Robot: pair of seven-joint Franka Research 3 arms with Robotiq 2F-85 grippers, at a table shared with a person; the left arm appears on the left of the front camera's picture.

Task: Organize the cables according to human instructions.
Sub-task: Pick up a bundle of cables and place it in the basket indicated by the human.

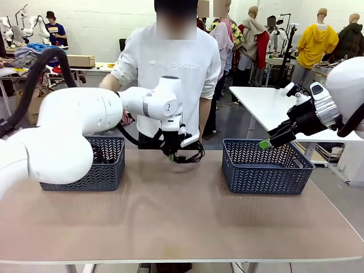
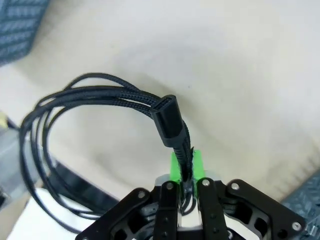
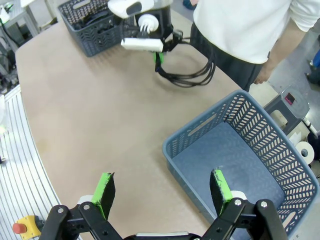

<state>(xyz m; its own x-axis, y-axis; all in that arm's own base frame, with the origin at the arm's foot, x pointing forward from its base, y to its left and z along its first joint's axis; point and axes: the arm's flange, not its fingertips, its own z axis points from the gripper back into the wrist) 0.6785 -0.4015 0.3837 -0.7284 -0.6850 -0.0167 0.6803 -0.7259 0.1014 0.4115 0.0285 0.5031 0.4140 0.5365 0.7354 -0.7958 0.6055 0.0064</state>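
The left gripper (image 1: 170, 154), black with green pads, hangs above the far middle of the tan wooden table (image 1: 182, 216), its fingers pointing down. Its jaws are clenched on a coiled thin black cable (image 1: 190, 153); in the left wrist view the green pads (image 2: 176, 166) pinch the braided cord just below a chunky black plug (image 2: 169, 120), and the loops (image 2: 55, 130) swing out from the grip to one side, clear of the table surface. From the right wrist view the same loop (image 3: 192, 75) dangles beneath that gripper (image 3: 158, 57), near the table's far edge.

To the left of this gripper stands a dark blue plastic lattice basket (image 1: 108, 162), partly hidden by the white arm; dark cords (image 3: 97, 20) appear to lie inside it, though the view is too poor to count them. On the gripper's other side sits a second dark blue lattice basket (image 1: 267, 170) with a bare floor (image 3: 225, 160).

The right gripper (image 1: 273, 139) hovers above the rim of that second basket, released, its two green pads (image 3: 106, 187) spread wide apart with nothing between them.

Directly behind the left gripper, at the far edge of the table, stands the person in a white long-sleeved sweatshirt (image 1: 170, 68) and dark trousers, one hand (image 3: 263, 76) hanging at the side.
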